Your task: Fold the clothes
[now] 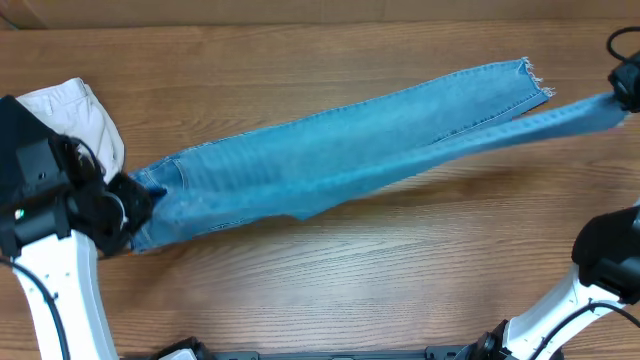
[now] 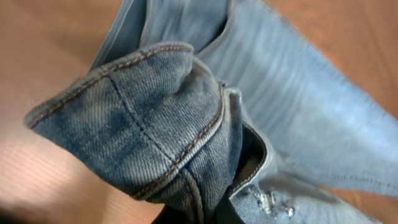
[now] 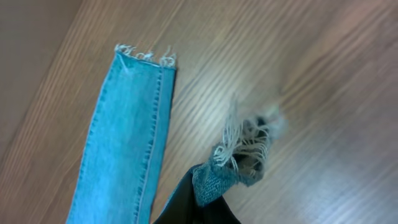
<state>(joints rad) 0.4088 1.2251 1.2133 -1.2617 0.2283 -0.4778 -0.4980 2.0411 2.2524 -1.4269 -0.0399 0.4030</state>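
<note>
The right tool (image 3: 208, 198) pinches one frayed jeans (image 3: 121, 143) hem above the table (image 3: 311, 93).

Left tool (image 1: 133, 197), right tool (image 1: 625, 93), both gripping jeans (image 1: 380, 140)

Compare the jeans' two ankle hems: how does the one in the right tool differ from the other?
The gripped hem is bunched in the right tool; the free hem is spread flat. The gripped hem's leg reaches farther right in the overhead view than the free hem's. The gripped hem's fringe looks longer and messier than the free hem's short tufts. Both are frayed light blue denim of the same jeans.
</note>
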